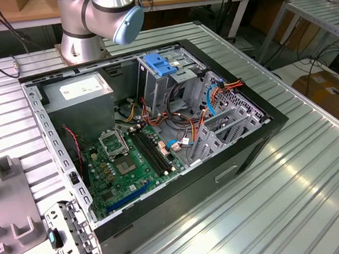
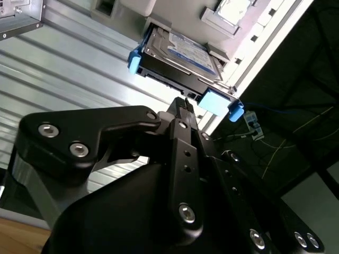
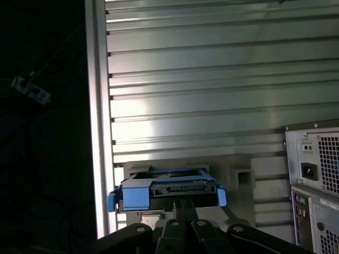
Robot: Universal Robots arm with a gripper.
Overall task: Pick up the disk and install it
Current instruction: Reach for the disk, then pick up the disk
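We find the disk (image 2: 180, 55) lying in the grey holder (image 3: 233, 161) on the bench (image 3: 212, 79), its top label (image 2: 188, 47) illegible to us. The hand (image 2: 185, 103), narrowed right down and empty, is over that holder.

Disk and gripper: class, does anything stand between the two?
Nothing visible does. In the second wrist view the gripper points at the disk, with no object between; whether they touch cannot be told.

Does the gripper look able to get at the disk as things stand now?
Probably yes. In both wrist views the gripper points at the disk, which lies in a grey holder on the ribbed table, with nothing between them.
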